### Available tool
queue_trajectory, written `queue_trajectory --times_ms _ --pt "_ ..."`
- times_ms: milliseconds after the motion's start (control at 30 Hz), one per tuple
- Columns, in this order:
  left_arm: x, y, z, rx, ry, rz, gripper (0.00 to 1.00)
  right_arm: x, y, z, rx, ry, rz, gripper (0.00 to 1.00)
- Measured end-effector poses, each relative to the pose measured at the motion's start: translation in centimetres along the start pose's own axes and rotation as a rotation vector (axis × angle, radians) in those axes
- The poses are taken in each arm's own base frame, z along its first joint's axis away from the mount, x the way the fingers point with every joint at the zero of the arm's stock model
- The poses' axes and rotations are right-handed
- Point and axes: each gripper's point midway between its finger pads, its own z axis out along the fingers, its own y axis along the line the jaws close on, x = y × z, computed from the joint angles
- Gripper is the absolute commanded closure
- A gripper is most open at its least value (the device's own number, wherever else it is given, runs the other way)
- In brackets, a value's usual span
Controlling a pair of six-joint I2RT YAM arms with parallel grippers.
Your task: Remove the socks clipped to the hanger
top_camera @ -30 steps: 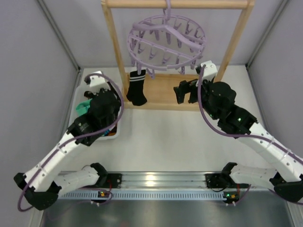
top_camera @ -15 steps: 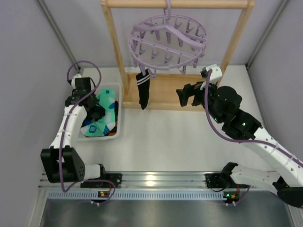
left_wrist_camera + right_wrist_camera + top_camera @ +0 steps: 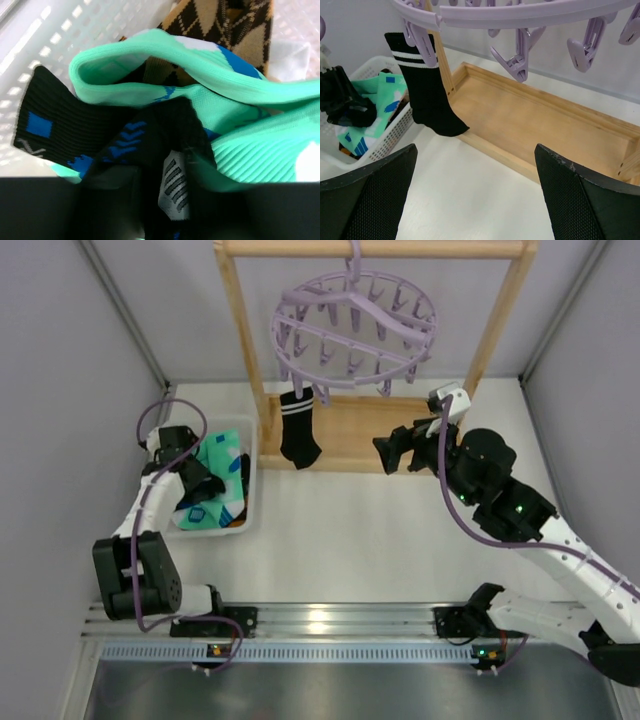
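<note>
Gaping wide, the right gripper (image 3: 475, 150) holds nothing and hangs well above the table (image 3: 340, 540), facing the wooden frame (image 3: 240, 340). Ahead of it and up to its left, one black sock (image 3: 427, 95) with two white stripes at the cuff dangles from a peg (image 3: 420, 37) on the rim of the lilac hanger (image 3: 352, 330). Its toe ends just above the near edge of the frame's flat base. The other pegs in view hang bare, and the hanger's hook sits over the frame's top bar. Off to the left, the left gripper (image 3: 195, 480) is down inside the white basket (image 3: 252, 480), right against the pile there; I cannot tell whether its jaws are apart or pinching cloth. Under it lies a mint sock (image 3: 240, 95) with blue and white marks, folded over itself. Behind that shows a brown sock (image 3: 215, 20) with tan diamonds.
</note>
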Motion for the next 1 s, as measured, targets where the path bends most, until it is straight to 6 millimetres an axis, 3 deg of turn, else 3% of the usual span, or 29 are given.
queue_trajectory --times_ms 33,133,167,367,533,667,800,1000 --pt "-0.2 -0.1 -0.3 0.008 -0.009 -0.003 0.38 -0.1 0.0 -0.1 -0.003 -0.004 0.003 0.04" --pt "-1.5 -0.6 -2.1 0.054 -0.058 -0.021 0.15 -0.5 0.1 -0.4 -0.015 -0.015 0.010 0.04" --pt "-2.1 -0.8 -2.9 0.075 -0.083 -0.027 0.02 -0.5 0.1 -0.5 -0.018 -0.016 0.010 0.04" --pt "-4.8 -1.8 -7.5 0.188 -0.199 -0.033 0.02 -0.7 0.0 -0.6 -0.023 -0.020 0.012 0.04" --pt "-5.5 -2.9 -9.9 0.283 -0.227 -0.015 0.02 -1.0 0.1 -1.0 -0.031 -0.030 0.014 0.04" --pt "-5.6 -5.1 -12.6 0.428 -0.215 -0.007 0.02 -1.2 0.1 -1.2 -0.034 -0.036 0.015 0.04" --pt "-4.5 -9.4 -15.8 0.604 -0.193 0.082 0.02 -1.2 0.1 -1.2 -0.039 -0.035 0.015 0.04" --pt "1.7 -18.6 -22.3 1.052 -0.201 0.357 0.02 -1.1 0.5 -1.2 -0.064 -0.033 0.009 0.04"
